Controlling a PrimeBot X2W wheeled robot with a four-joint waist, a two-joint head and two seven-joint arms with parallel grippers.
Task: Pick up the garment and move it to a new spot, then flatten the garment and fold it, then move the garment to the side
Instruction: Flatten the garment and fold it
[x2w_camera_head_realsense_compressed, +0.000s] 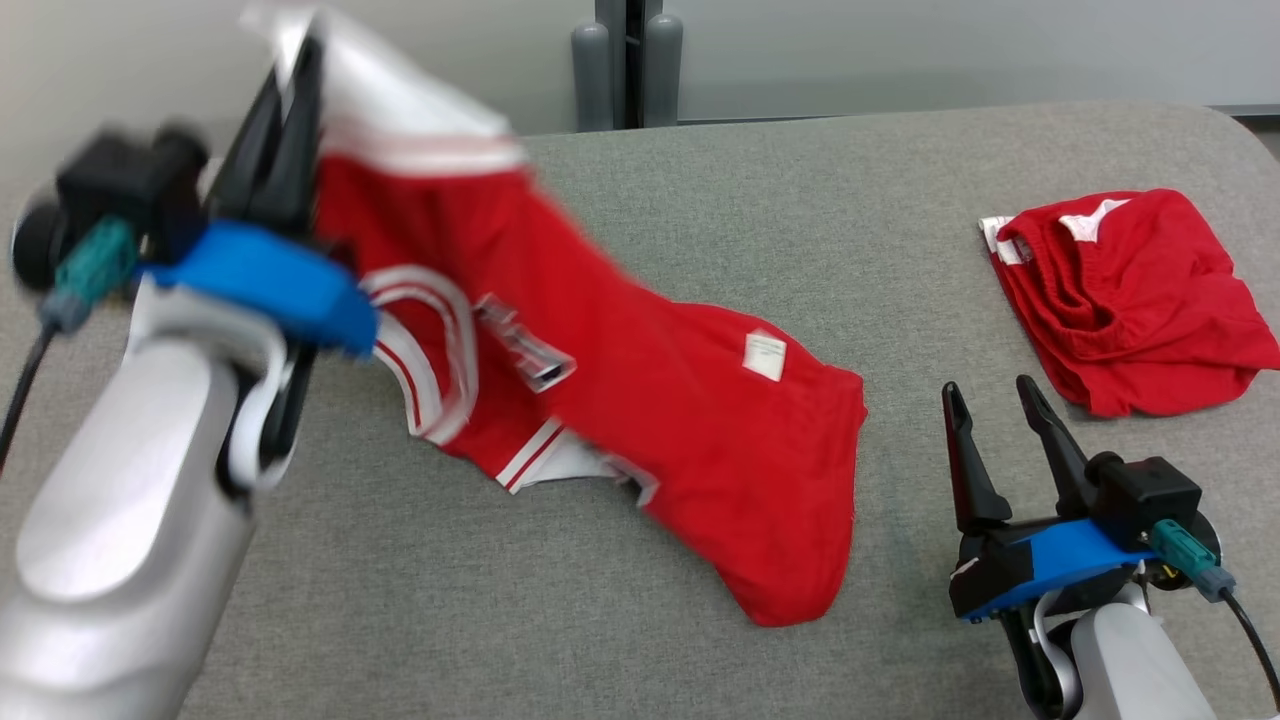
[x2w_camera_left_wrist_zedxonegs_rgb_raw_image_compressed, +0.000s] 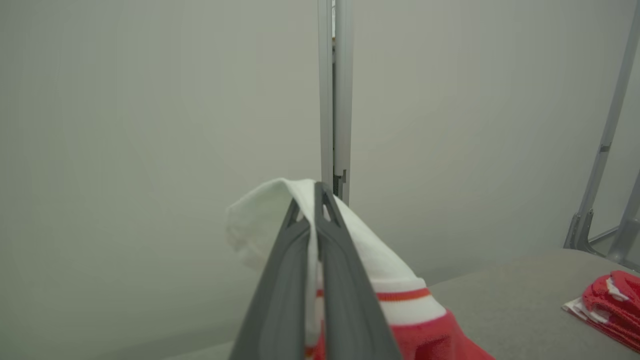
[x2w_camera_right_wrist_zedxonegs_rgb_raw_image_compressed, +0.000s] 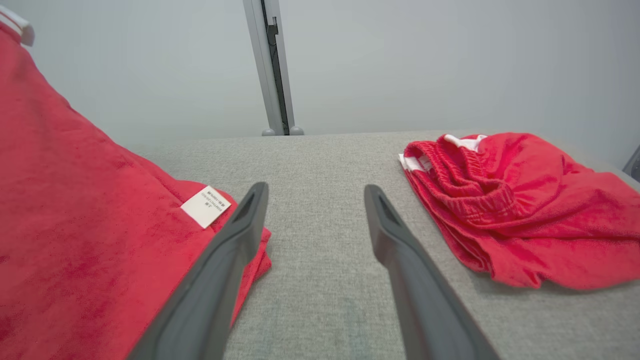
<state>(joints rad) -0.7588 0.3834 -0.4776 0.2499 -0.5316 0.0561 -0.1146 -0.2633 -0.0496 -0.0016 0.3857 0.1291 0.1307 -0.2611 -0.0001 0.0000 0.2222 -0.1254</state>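
The desk was a broad slab with rounded corners, covered in a grey, coarse-woven cloth, and it stood against a plain pale wall.

The garment, a soft red jersey with white bands and striped trim, stretched across the left half of the desk. Its long axis ran on a diagonal: the white-edged upper end was lifted off the desk at the far left, and the rounded red hem pointed to the near right, where it lay flat on the cloth. The raised part hung in loose folds and was blurred in the head view.

Well apart from it, at the far right, a crumpled pair of red shorts with a gathered elastic waistband lay in a heap.

The left end effector was clenched on the garment's white edge, its two dark tapered fingers pressed together with the fabric pinched between them.

The right end effector stood released, its fingers spread wide over bare desk between the hem and the shorts, touching neither.

A small white rectangular label sat on the red cloth near the hem.
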